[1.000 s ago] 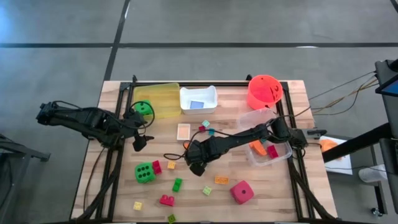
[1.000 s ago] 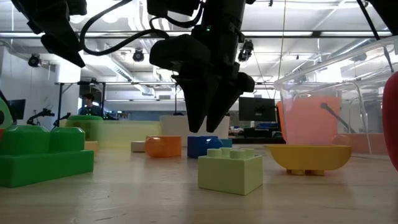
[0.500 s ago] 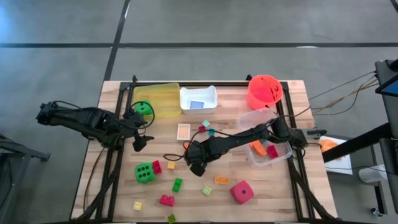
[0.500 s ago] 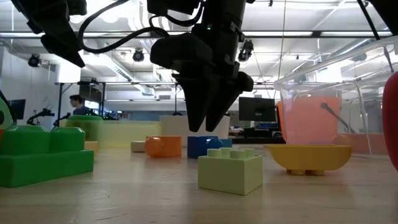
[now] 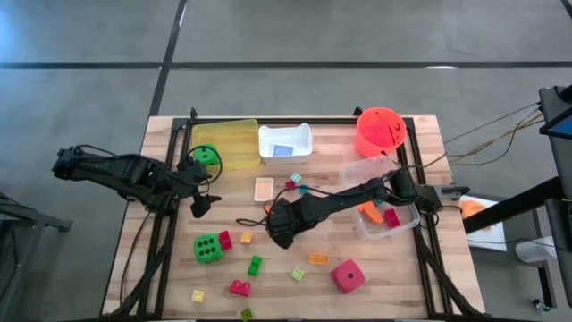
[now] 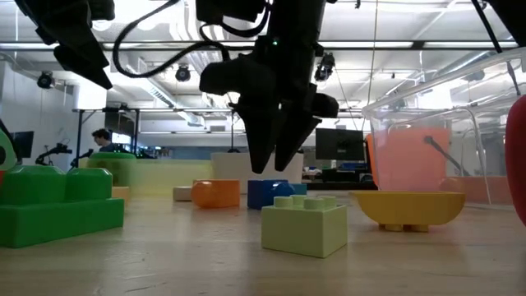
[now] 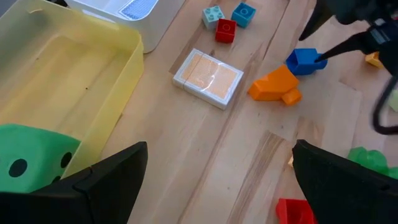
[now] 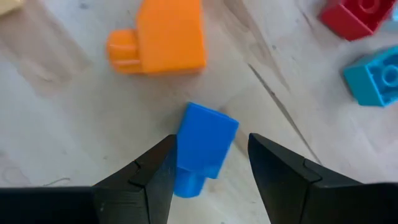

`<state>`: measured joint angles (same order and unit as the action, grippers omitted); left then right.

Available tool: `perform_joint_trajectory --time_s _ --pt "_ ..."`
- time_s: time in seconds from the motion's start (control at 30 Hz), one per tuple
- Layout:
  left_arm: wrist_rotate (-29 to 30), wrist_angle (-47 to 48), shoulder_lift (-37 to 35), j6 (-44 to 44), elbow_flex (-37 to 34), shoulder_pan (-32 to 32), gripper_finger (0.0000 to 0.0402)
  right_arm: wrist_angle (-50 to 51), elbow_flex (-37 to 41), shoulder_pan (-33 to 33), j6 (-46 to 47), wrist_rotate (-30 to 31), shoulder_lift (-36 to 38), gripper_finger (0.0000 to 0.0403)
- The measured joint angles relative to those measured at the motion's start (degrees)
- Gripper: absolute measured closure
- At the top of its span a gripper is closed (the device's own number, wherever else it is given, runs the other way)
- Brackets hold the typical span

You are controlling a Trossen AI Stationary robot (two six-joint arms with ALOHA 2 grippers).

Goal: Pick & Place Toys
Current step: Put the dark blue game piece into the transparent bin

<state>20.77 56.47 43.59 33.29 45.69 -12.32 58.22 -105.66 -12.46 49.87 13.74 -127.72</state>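
Here the right gripper point(image 8: 208, 171) hangs just above the small blue plastic brick point(image 8: 202, 148), fingers pointing down at the bare wooden table point(image 5: 393, 268) near its middle. In the right wrist view the two dark fingertips point(image 8: 152, 171) stand on either side of the brick, parted and not yet pressing on it; a sliver of table shows between one fingertip and the brick's side, so the brick is straddled rather than held. The low view agrees: the fingers taper to a point above the blue brick point(image 6: 267, 191) and stop short of the table.

The relation that matters is the brick's long axis. It runs from its square body to the small stud at its near end, roughly in line with the gap between the fingers and tilted a little off it. The fingers therefore face the brick's two long flat sides, which is the narrower span and, I judge, the surer grip. A straight drop followed by a squeeze looks like what the move needs; the slight tilt could twist the brick as the fingers meet it.

Just beside the blue brick lies the chunky orange plastic brick point(image 8: 165, 37), apart from it but close enough to be nudged.

The left gripper point(image 7: 217, 177) waits wide open and empty over the table's left side, beside the translucent yellow plastic tray point(image 7: 56, 81) and well off from the blue brick, so the right arm is plainly the nearer one.
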Motion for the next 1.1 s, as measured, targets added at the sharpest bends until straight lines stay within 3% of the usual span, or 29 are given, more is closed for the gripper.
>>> perform_joint_trajectory --time_s 0.83,0.93,1.1 --pt "-0.21 -0.02 0.0 0.58 0.0 0.0 0.0016 -0.61 -0.92 -0.9 -0.55 1.35 0.07 0.0207" --pt "-0.21 -0.02 0.0 1.25 0.0 0.0 0.0016 -0.7 -0.92 -0.92 -0.55 1.42 0.07 0.0189" --pt "-0.28 -0.02 0.0 1.28 0.0 0.0 0.0016 -0.72 -0.88 -0.9 -0.55 1.42 0.07 0.0118"
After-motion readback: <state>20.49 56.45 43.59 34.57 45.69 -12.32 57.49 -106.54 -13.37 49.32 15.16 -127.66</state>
